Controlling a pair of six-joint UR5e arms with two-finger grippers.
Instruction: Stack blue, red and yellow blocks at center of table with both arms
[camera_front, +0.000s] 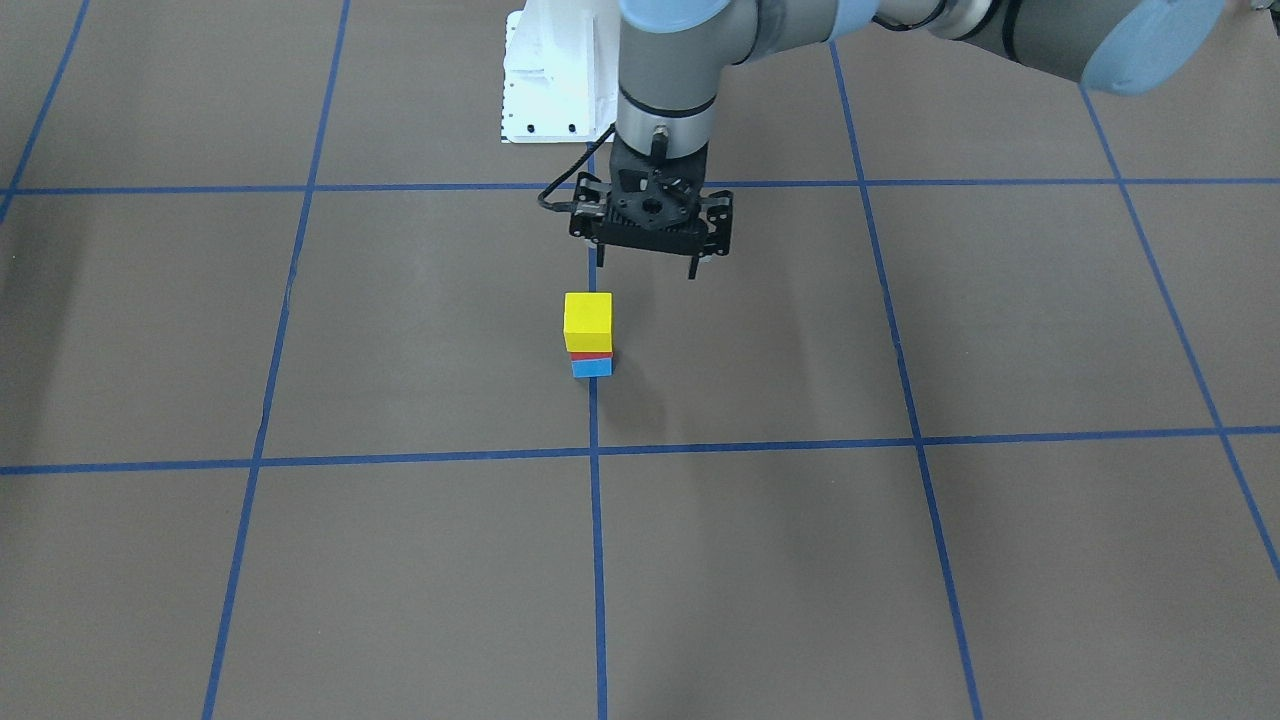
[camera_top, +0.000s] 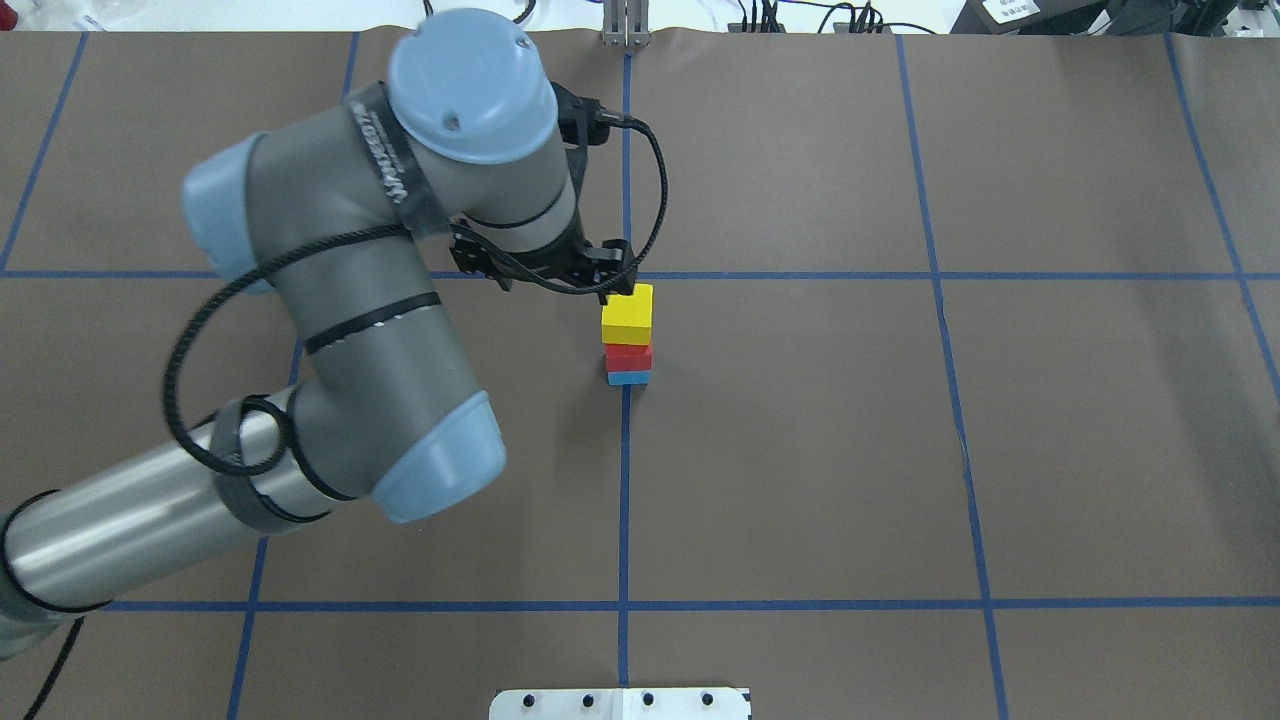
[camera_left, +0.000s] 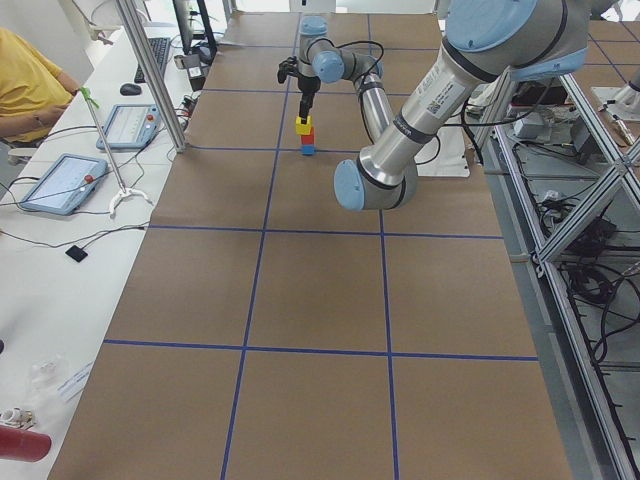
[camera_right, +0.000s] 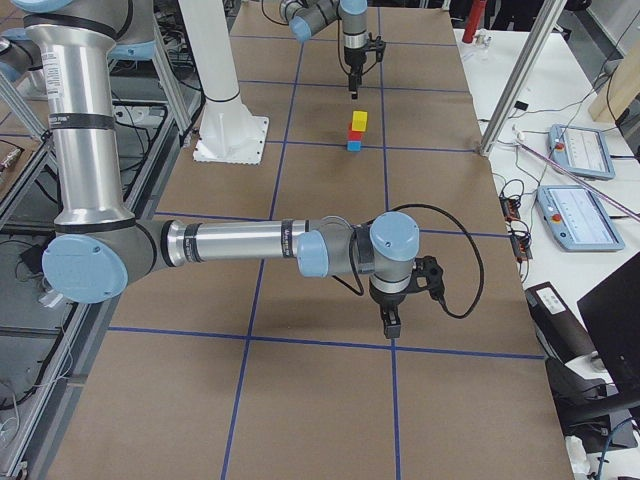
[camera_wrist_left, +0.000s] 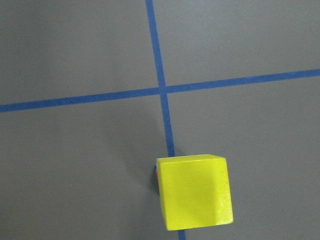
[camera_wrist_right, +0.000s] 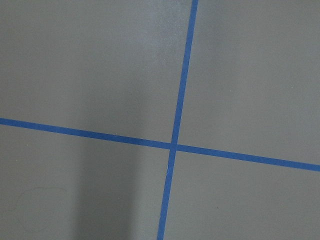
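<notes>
Black two-finger left gripper (camera_front: 642, 266) hangs empty with its jaws spread, just above and behind the small matte yellow cube (camera_front: 587, 318). That cube tops the red cube (camera_front: 590, 354) and the light blue cube (camera_front: 592, 367) on the brown-grey taped table (camera_front: 400, 330), at its centre line. The right gripper (camera_right: 389, 323) is well apart; I cannot tell its jaw state.

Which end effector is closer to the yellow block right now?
Left. The left end effector hovers just above the yellow block, slightly offset; the right end effector hangs far down the table.
</notes>
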